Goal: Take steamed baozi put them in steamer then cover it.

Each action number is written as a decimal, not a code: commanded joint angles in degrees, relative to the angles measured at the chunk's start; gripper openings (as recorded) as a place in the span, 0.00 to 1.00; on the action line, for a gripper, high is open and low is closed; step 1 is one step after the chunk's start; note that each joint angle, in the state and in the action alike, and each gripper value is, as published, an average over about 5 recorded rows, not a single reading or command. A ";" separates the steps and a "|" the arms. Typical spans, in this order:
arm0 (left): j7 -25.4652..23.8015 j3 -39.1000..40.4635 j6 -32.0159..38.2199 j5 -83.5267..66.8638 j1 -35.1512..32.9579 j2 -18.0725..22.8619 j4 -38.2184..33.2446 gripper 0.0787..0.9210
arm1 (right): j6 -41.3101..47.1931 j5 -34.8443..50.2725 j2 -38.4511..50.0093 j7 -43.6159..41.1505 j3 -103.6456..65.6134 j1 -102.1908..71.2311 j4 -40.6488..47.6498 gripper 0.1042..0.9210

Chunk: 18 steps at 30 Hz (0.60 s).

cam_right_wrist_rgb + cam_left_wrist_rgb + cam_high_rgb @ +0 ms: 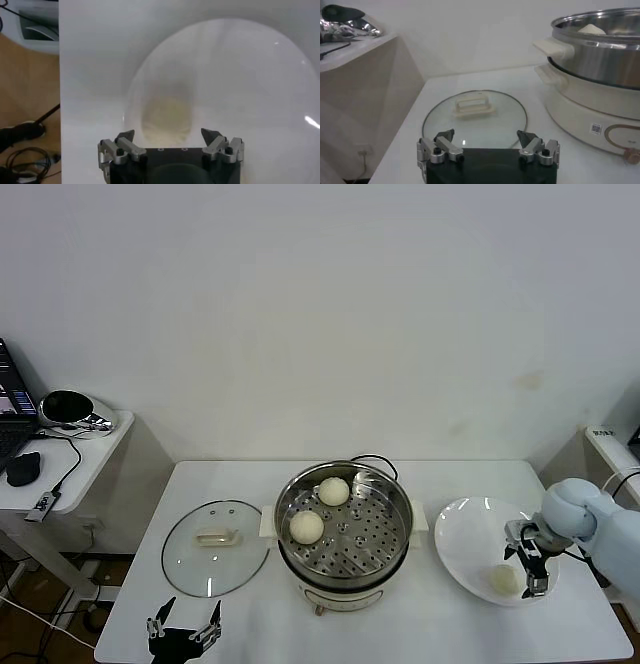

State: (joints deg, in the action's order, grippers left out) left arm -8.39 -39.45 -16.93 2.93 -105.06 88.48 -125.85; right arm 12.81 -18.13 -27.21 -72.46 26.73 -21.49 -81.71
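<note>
Currently the steamer (345,529) sits mid-table, uncovered, perforated tray exposed, black cord (372,459) trailing off toward the back edge. Two steamed baozi are inside: one (334,491) on the back side of the tray, the other (307,527) on the tray's left side, apart from each other. The cover (215,546) lies flat on the table just left of the steamer, handle up, between the steamer and the table's left edge; in the left wrist view it (475,117) is directly ahead of the fingers. Left gripper (184,629) hangs at the front-left corner of the table, just in front of the cover, jaws spread wide, holding nothing; same in its own wrist view (487,145). A white plate (470,534) sits right of the steamer, near the table's right edge. One baozi (503,579) rests on the plate's front part. Right gripper (530,569) is over the plate, right above that baozi, jaws wide apart and empty; the right wrist view (170,145) shows the bun (167,120) below and between the open fingers, blurred, contact not discernible. Only three baozi visible. Side desk (85,459) beyond the table's left edge carries a shiny metal object (75,412).
</note>
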 commanded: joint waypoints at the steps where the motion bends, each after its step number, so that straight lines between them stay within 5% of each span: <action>1: 0.09 -0.12 0.07 0.43 -0.16 -0.09 0.25 0.88 | -0.08 -0.27 -0.65 1.25 -1.01 -1.91 1.24 0.88; 18: 0.09 0.06 0.11 0.47 0.35 -0.02 1.19 0.88 | 0.70 0.71 -1.90 2.15 -0.59 -1.01 2.43 0.88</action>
State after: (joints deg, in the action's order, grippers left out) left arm -8.32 -39.40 -16.83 3.31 -104.78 88.56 -124.82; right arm 13.48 -17.62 -28.83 -70.72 26.20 -22.37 -79.67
